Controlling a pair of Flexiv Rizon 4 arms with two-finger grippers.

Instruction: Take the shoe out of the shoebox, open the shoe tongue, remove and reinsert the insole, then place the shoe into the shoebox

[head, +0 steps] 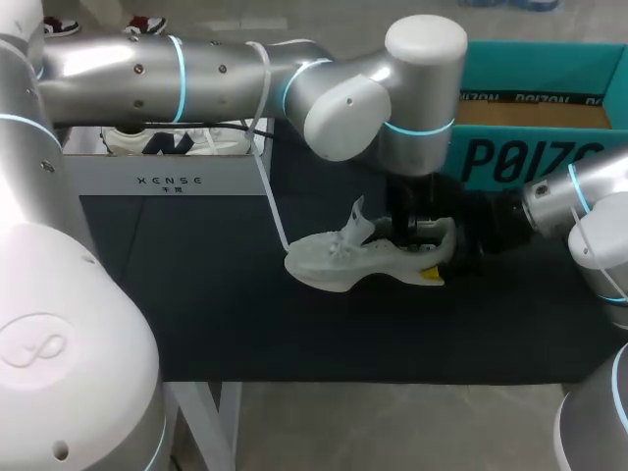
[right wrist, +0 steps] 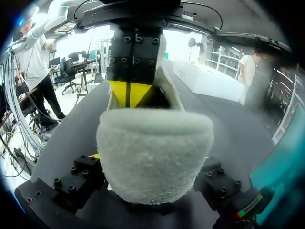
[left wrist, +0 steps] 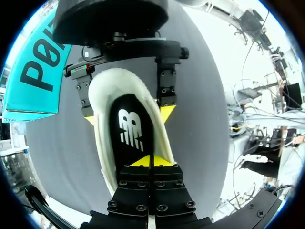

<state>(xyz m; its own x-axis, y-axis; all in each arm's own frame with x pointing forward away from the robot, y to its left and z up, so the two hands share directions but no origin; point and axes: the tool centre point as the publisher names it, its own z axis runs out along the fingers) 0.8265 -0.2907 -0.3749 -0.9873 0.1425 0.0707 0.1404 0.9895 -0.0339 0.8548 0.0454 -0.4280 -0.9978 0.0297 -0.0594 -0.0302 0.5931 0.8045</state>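
One camera sits high behind the robot, looking down over the whole table (head: 196,314). The left wrist's camera hangs close over the shoe (left wrist: 131,143), staring straight down into its opening. The right wrist's sits low, tight against the heel, facing along the table; all three share the shoe.

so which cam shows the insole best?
Left wrist view: it looks straight down into the white shoe, so the black insole with its white logo is plain. Head view: the left gripper hides it. Right wrist view: the shoe's heel blocks it.
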